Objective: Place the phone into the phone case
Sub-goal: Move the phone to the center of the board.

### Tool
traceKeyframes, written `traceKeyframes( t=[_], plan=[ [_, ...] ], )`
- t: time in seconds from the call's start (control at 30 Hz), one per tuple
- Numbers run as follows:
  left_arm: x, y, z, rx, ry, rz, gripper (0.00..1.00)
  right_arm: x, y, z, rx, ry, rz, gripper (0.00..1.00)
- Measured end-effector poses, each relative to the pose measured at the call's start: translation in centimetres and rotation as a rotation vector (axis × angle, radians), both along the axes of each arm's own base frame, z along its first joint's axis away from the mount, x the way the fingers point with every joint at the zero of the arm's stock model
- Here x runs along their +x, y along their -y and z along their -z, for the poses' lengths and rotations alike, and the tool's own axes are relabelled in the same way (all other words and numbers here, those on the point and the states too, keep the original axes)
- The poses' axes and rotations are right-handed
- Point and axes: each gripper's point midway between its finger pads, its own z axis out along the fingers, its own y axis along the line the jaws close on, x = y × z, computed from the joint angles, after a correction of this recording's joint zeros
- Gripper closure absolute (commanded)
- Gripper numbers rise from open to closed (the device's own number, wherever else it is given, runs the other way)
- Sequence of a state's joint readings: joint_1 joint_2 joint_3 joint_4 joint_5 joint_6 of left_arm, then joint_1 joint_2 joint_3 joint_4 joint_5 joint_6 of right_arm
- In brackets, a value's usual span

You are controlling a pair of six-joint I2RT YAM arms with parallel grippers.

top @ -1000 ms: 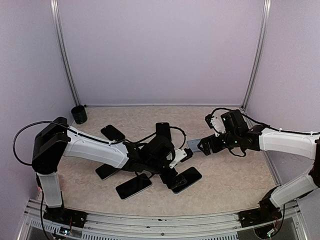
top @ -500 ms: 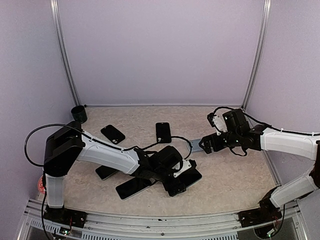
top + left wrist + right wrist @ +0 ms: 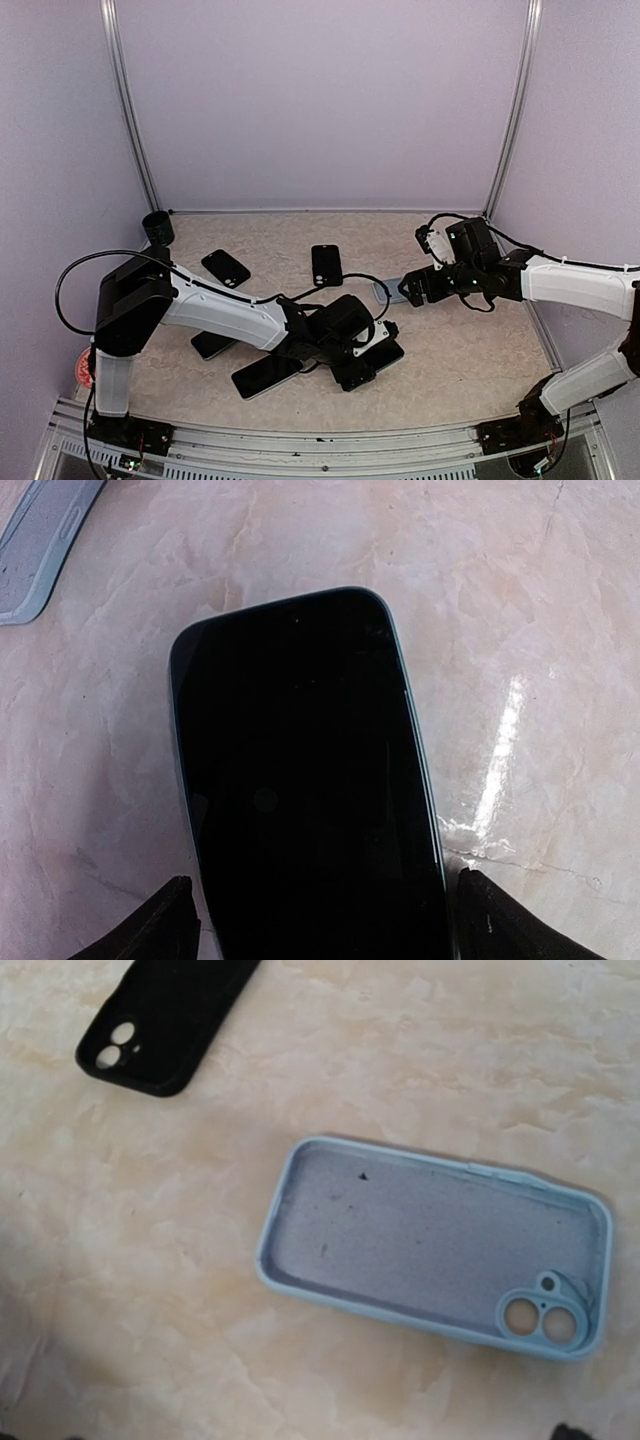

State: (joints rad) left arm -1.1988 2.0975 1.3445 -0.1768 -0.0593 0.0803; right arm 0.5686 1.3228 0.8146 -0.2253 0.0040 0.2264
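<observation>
Top external: the left fingers (image 3: 352, 368) are down over the phone (image 3: 385, 355), which lies flat on the desk (image 3: 470, 350), so this looks like the pick-up step. The right fingers (image 3: 410, 290) are spread wide and hold nothing. They stop just short of the pale blue phone case (image 3: 383, 292) ahead of their tips, probably ready to steady it when the phone arrives. The phone is near the case but not touching it. On the desk I count five dark slabs including the phone, one pale case, and one dark cup (image 3: 157, 228) well beyond the left fingers.

Left wrist: there is one phone, screen up, running straight out from between the tips. One black tip stands at each long edge, set wide so the fingers can take it across its width. I cannot tell whether they are already pressing on it or only standing beside it. One corner of the pale case shows ahead and to the left of the tips, well apart from the phone.

Right wrist: there is one pale case ahead of the fingers, hollow side up so the phone can drop in, with two camera holes at its right end. One black case (image 3: 165, 1020), also with two holes, lies further ahead to the left. Only dark slivers of the fingers show at the bottom edge.
</observation>
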Motion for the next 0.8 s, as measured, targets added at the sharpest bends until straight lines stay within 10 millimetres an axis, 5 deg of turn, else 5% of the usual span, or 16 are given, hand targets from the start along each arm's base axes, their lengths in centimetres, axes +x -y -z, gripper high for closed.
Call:
traceKeyframes(
  t=[0.13, 0.8],
  plan=[
    [-0.2, 0.1, 0.1, -0.001, -0.006, 0.005, 0.25, 0.0, 0.1, 0.0, 0.002, -0.002, 0.004, 0.00],
    [0.0, 0.1, 0.0, 0.001, 0.003, 0.004, 0.20, -1.6, 0.3, 2.6, 0.029, -0.086, 0.014, 0.00]
  ],
)
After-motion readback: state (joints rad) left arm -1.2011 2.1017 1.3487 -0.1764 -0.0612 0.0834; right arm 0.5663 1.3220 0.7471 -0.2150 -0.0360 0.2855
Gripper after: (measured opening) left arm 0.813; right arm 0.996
